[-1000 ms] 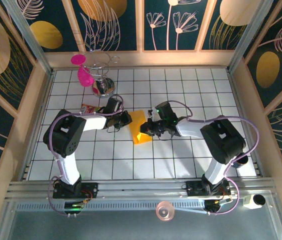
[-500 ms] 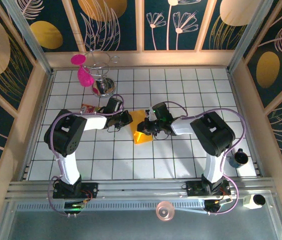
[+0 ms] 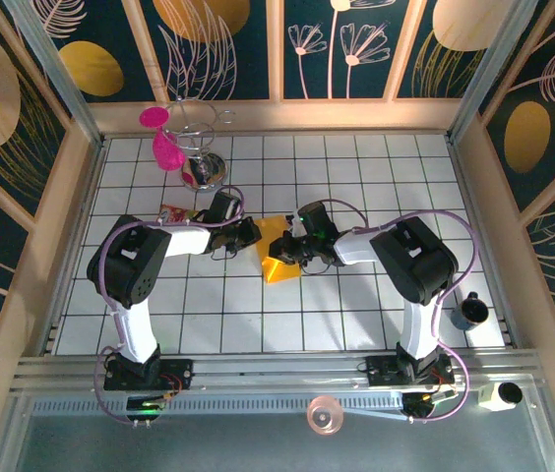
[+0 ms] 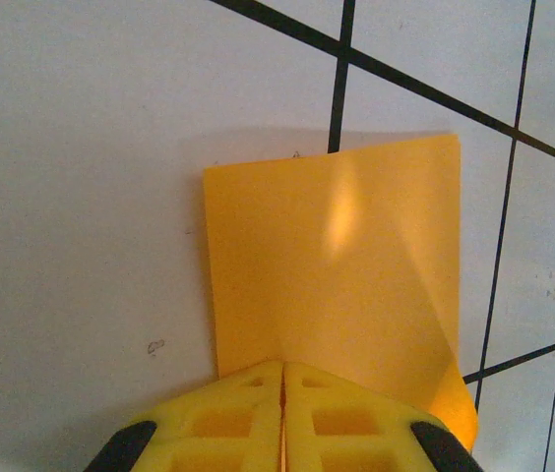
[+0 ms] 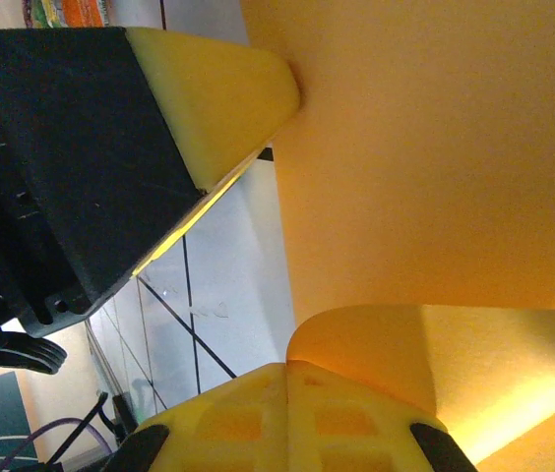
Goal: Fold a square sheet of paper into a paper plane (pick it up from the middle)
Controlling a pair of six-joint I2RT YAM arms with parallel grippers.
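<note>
The square sheet of paper (image 3: 277, 258), plain orange-yellow and partly folded, lies on the white tiles mid-table between both grippers. My left gripper (image 3: 255, 234) is shut, its yellow tips (image 4: 282, 366) resting over the sheet's (image 4: 337, 265) near edge while the paper lies flat beyond them. From the right, my right gripper (image 3: 290, 250) is shut on a curled-up flap of the sheet (image 5: 435, 147), which rises into its tips (image 5: 287, 366). In the right wrist view the left gripper's finger (image 5: 218, 88) touches the sheet's far edge.
A red-and-yellow snack packet (image 3: 174, 212) lies just left of the left gripper. A wire stand on a shiny base (image 3: 202, 169) and a pink object (image 3: 164, 147) stand at the back left. A dark cup (image 3: 470, 311) sits front right. Wooden walls ring the table.
The right arm's elbow has swung left and its gripper has edged left over the sheet. The left arm has stayed put.
</note>
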